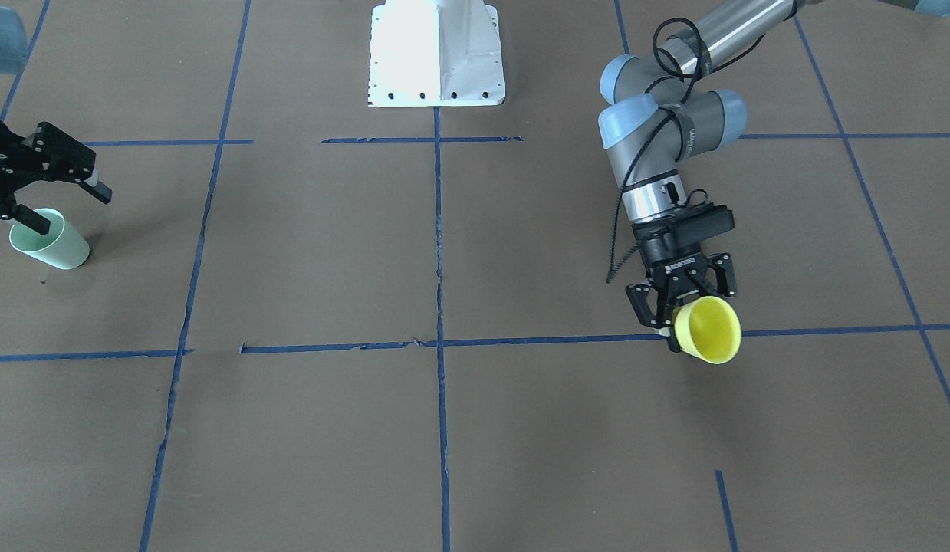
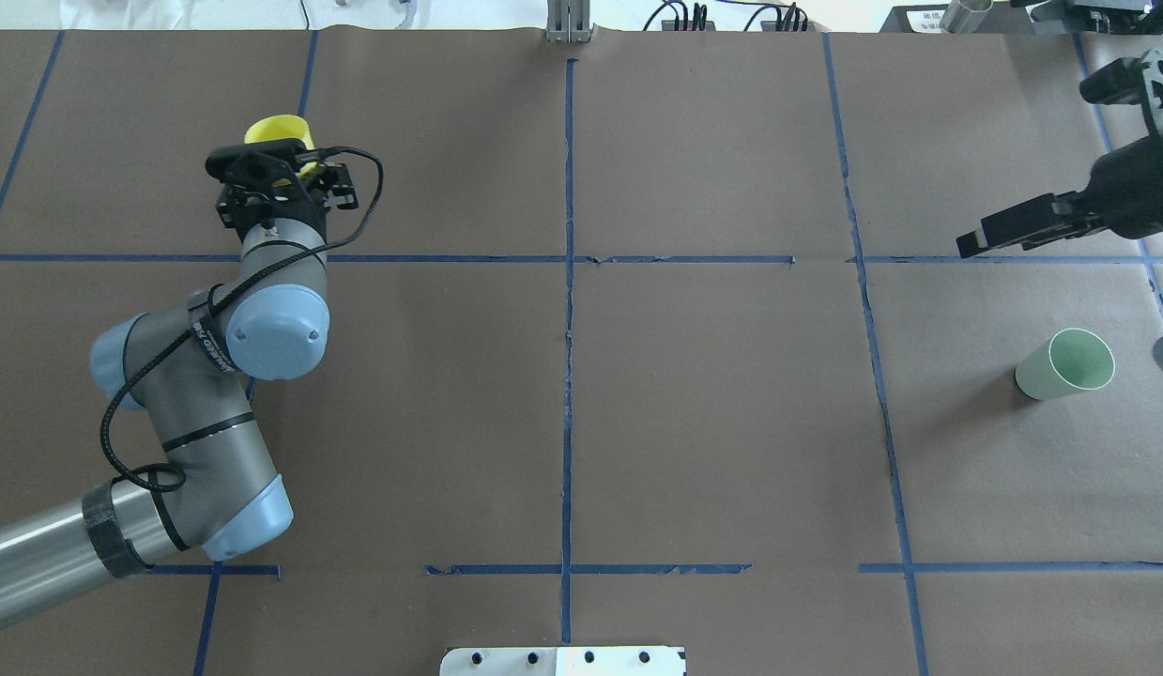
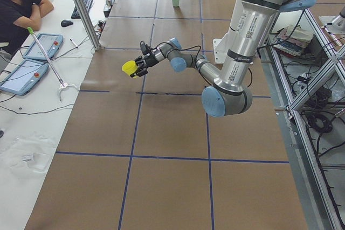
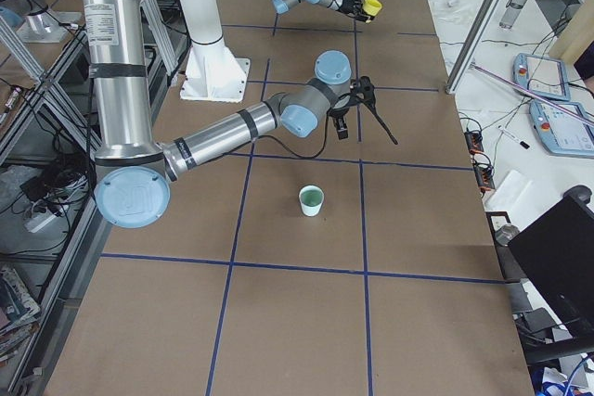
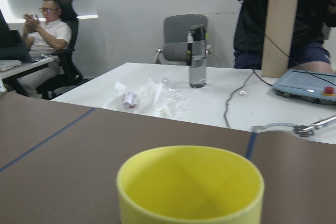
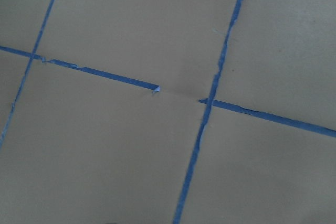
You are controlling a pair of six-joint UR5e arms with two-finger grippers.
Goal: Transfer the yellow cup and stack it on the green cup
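My left gripper (image 1: 683,318) is shut on the yellow cup (image 1: 708,330) and holds it above the table, tipped on its side with the mouth facing away from the robot's base. The cup also shows in the overhead view (image 2: 279,130) and fills the bottom of the left wrist view (image 5: 190,184). The green cup (image 1: 49,239) stands upright on the table at the far right side, also in the overhead view (image 2: 1066,364). My right gripper (image 1: 70,207) is open and empty, raised above the table just beyond the green cup, not touching it.
The table is brown paper with a grid of blue tape. The white robot base plate (image 1: 436,54) sits at the middle of the robot's edge. Past the far edge are an operators' table with a water bottle (image 5: 197,56), tablets, a post (image 3: 81,9) and seated people.
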